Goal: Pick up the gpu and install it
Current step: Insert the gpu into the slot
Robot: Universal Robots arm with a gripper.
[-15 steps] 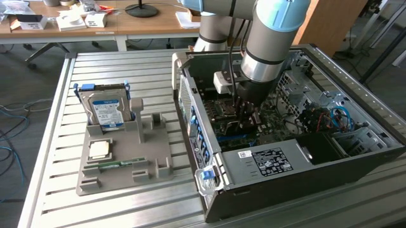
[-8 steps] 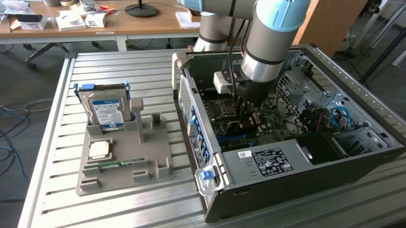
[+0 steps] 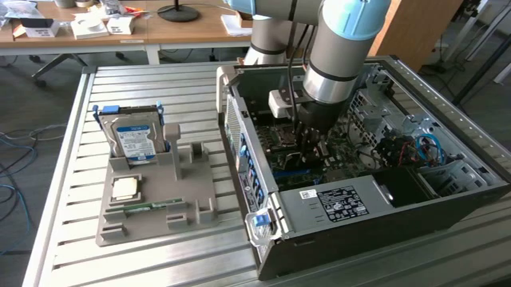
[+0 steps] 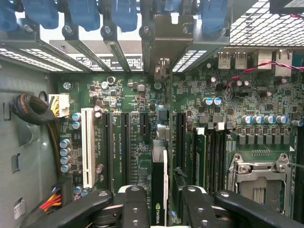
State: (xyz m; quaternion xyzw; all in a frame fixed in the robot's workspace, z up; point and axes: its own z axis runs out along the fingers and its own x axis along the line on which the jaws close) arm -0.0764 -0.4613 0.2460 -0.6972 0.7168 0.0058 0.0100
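The gpu (image 4: pixel 159 178) stands on edge in a motherboard slot inside the open computer case (image 3: pixel 248 197). Its silvery end bracket (image 4: pixel 164 42) lies against the case's rear slot openings. My gripper (image 4: pixel 164 209) straddles the card's near end, one black finger (image 4: pixel 135 206) on each side. The jaws are open, and a narrow gap shows between the card and the other finger (image 4: pixel 197 209). In the exterior view the arm reaches straight down into the case, with the gripper (image 3: pixel 309 152) low over the motherboard.
A grey holder tray (image 3: pixel 160 209) on the slatted table carries a blue-labelled hard drive (image 3: pixel 136 140), a processor chip (image 3: pixel 126 188) and a memory stick (image 3: pixel 148 206). Around the card are a white slot (image 4: pixel 87 147), a black cable bundle (image 4: pixel 31 109), the processor socket (image 4: pixel 259 183) and the power supply (image 3: pixel 335 203).
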